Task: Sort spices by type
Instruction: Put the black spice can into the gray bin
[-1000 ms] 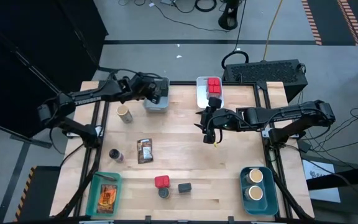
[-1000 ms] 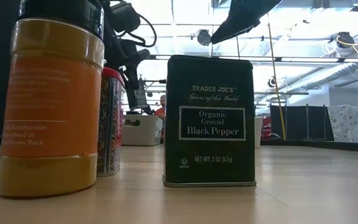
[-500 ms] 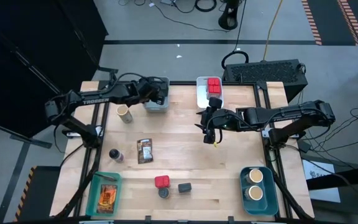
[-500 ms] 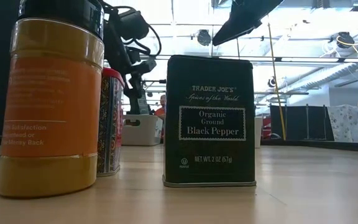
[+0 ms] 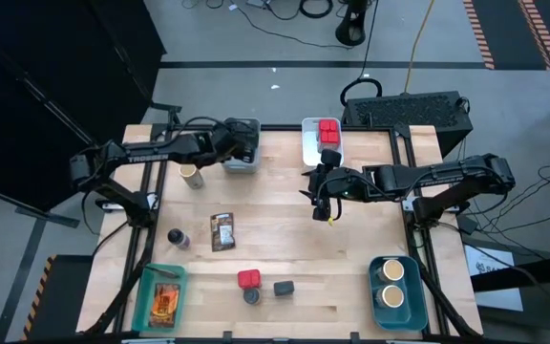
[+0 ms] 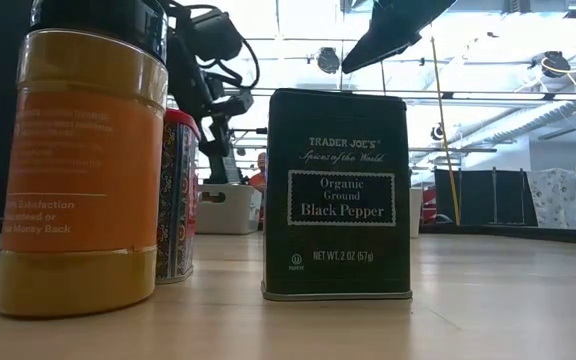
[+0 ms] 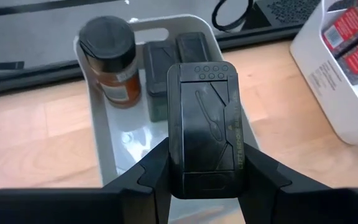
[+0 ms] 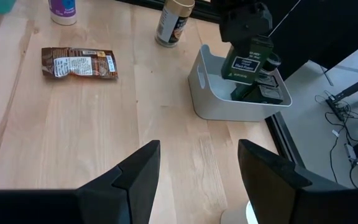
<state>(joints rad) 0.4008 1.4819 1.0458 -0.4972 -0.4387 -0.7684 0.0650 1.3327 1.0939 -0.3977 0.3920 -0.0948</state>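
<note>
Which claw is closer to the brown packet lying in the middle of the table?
The right claw: it hangs beside the brown packet. The left claw is farther off, over the grey bin.

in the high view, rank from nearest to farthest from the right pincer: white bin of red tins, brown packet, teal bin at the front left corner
1. White bin, just behind the right pincer.
2. Brown packet, mid-table toward the left arm's side.
3. Teal bin, front left corner.

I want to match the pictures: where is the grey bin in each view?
High view: grey bin at the far edge, under the left gripper.
Low view: bin far back, left of the black pepper tin.
Left wrist view: bin beneath the held dark tin.
Right wrist view: bin at the table edge, under that tin.
Shared landmark: the left gripper holding the tin.
</note>
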